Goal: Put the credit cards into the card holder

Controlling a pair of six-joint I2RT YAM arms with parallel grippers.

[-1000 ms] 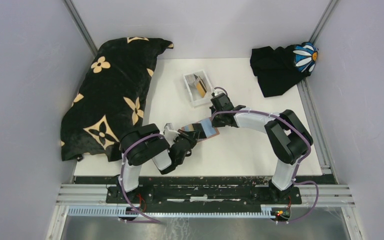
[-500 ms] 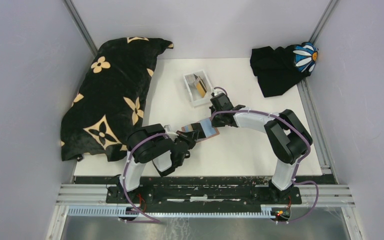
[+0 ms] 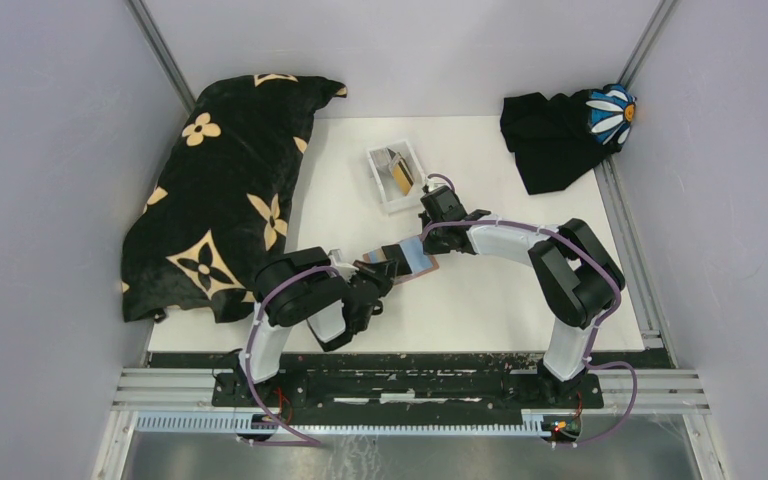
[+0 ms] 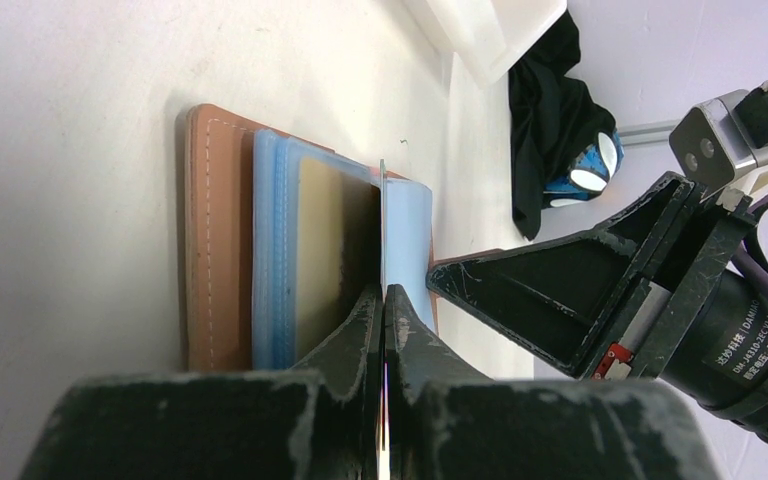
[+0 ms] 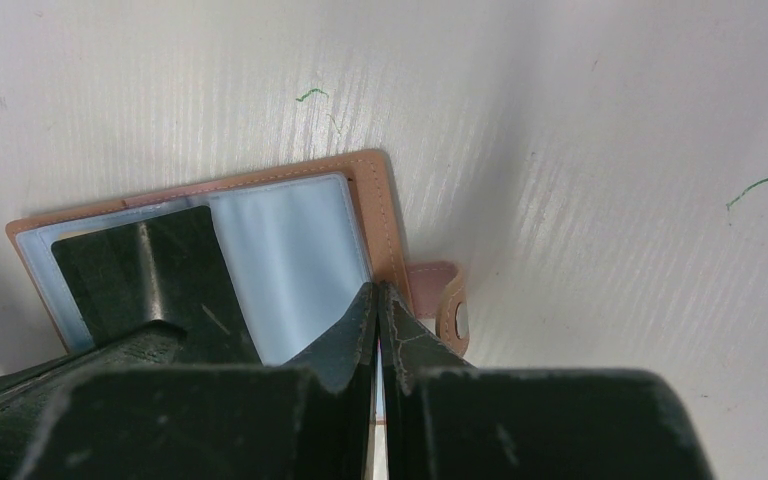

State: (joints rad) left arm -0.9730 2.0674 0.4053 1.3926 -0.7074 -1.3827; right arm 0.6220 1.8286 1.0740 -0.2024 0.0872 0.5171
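Tan leather lies open and flat on the white tabletop [image 3: 480,300]: the card holder [image 4: 215,250] sits between the two arms, its pale blue sleeves [image 5: 290,250] facing up, one with a gold card [image 4: 325,240] inside. The left pincer [image 4: 382,300] is clamped on a credit card [image 4: 382,220] held edge-on, its far edge at the sleeves. The right pincer [image 5: 376,295] is pinched together, tips at the snap-side sleeve; whether it grips that sleeve I cannot tell. A white tray [image 3: 392,203] sits beyond.

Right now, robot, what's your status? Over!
Left fingers shut on a thin card, edge-on over the open card holder. Right fingers shut on its clear sleeve. White tray sits apart, behind. Over.
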